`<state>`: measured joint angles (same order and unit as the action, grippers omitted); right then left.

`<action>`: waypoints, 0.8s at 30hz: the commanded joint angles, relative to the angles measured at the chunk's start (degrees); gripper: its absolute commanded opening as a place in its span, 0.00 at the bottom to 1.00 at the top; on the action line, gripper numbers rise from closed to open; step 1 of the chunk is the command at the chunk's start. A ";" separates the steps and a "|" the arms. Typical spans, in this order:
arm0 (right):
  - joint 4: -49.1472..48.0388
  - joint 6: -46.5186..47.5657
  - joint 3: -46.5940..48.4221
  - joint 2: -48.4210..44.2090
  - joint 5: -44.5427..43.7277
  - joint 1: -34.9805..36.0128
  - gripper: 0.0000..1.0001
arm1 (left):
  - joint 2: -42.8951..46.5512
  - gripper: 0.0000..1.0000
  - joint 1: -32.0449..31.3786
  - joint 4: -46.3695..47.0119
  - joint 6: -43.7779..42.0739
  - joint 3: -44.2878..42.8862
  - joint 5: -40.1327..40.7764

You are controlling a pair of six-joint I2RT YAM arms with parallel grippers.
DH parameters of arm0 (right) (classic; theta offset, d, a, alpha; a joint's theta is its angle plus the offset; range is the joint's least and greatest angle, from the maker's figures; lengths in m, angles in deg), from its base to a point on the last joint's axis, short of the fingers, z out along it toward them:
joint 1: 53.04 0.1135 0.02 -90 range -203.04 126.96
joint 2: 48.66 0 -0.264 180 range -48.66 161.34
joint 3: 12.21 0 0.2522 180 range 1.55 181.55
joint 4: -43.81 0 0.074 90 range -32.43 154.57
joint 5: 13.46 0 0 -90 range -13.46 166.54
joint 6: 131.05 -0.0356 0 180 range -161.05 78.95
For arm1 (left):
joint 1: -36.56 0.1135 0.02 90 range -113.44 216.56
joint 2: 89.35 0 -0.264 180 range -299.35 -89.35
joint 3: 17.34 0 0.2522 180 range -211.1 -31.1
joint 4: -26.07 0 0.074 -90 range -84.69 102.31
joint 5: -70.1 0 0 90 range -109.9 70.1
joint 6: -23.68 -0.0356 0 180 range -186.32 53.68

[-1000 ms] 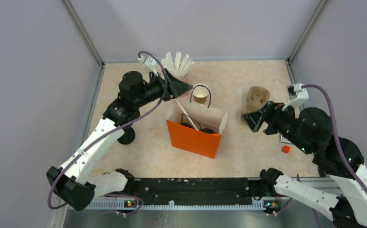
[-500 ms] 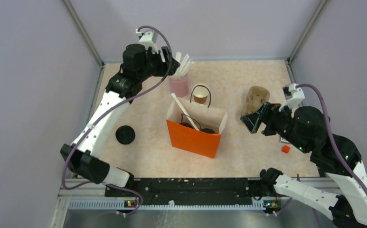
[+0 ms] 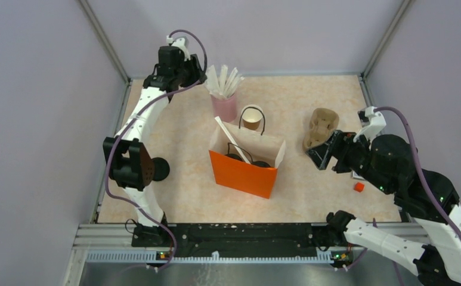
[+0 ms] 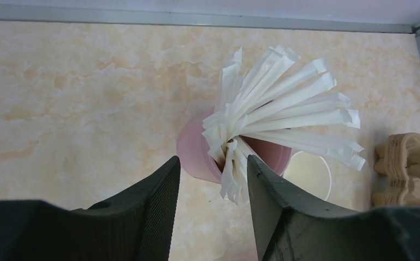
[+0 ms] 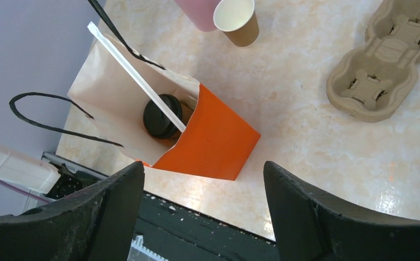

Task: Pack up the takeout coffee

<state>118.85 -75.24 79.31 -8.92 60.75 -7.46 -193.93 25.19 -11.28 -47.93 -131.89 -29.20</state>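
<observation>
Inside orange bag (image 3: pixel 243 173): lidded coffee cups (image 5: pixel 161 117); white straw (image 5: pixel 137 76) leaning out
Behind bag: open coffee cup (image 3: pixel 251 122), unlidded, near pink straw cup (image 3: pixel 224 107)
Loose lid (image 3: pixel 158 169): flat on tabletop, left of bag
Left gripper (image 4: pixel 212 163): released; above straw cup
Right gripper (image 5: pixel 203 167): released; jaws wide; nothing held
Surface: beige marbled tabletop (image 3: pixel 311 196); pulp carrier (image 3: pixel 322 125) at right
Room: lilac walls (image 3: pixel 37 89); metal corner rails

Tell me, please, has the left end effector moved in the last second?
Yes: the left end effector went from over the pink cup toward the far-left corner.
</observation>
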 commanded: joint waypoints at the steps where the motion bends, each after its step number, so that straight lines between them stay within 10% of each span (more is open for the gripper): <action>1: 1.12 -1.22 1.87 -0.84 -1.64 -0.10 0.79 | 0.40 0.52 0.37 4.34 1.15 -3.86 -5.26; 24: 0.30 -0.90 1.05 -0.61 -1.53 -0.09 0.79 | -5.87 0.47 -1.11 14.95 -2.18 -6.39 -17.58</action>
<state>119.79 -76.05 79.31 -9.24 60.07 -7.46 -198.30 25.25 -0.18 -47.54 -135.74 -44.59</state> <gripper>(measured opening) 0.788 0.462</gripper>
